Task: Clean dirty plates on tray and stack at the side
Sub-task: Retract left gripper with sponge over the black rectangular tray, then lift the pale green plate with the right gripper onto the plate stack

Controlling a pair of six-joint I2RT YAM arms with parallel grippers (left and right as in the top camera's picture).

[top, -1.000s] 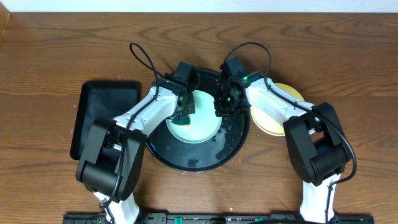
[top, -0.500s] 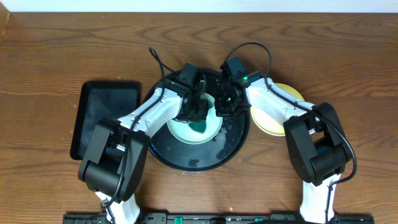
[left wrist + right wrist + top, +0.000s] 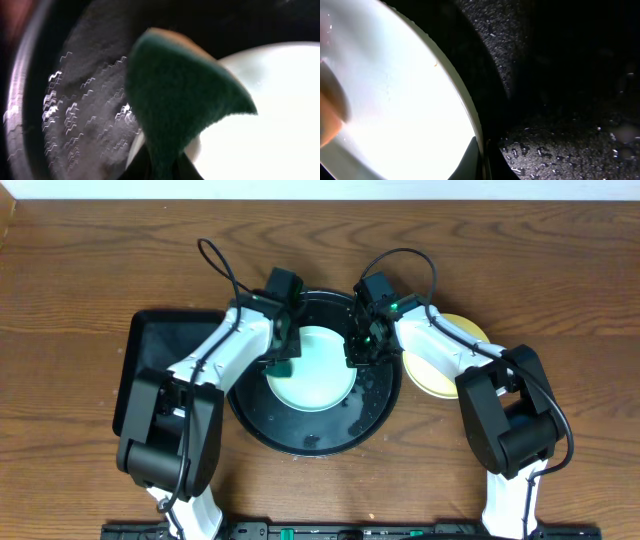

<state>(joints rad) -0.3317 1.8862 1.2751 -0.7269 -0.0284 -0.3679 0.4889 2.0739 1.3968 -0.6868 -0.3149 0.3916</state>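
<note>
A pale mint plate (image 3: 312, 370) lies in the large round black tray (image 3: 310, 438). My left gripper (image 3: 283, 362) is shut on a teal sponge (image 3: 185, 100) and presses it at the plate's left edge (image 3: 270, 115). My right gripper (image 3: 357, 356) is shut on the plate's right rim (image 3: 479, 131), one finger inside and one outside. A pale yellow plate (image 3: 440, 365) lies on the table to the right of the tray, partly under my right arm. No other plate shows.
A smaller rectangular black tray (image 3: 160, 365) lies to the left of the round tray. The round tray's floor is wet with droplets (image 3: 560, 145). Both arms' cables loop above the tray's far rim.
My left gripper has swept the sponge from the middle of the plate back to its left edge. The right gripper has stayed on the rim.
</note>
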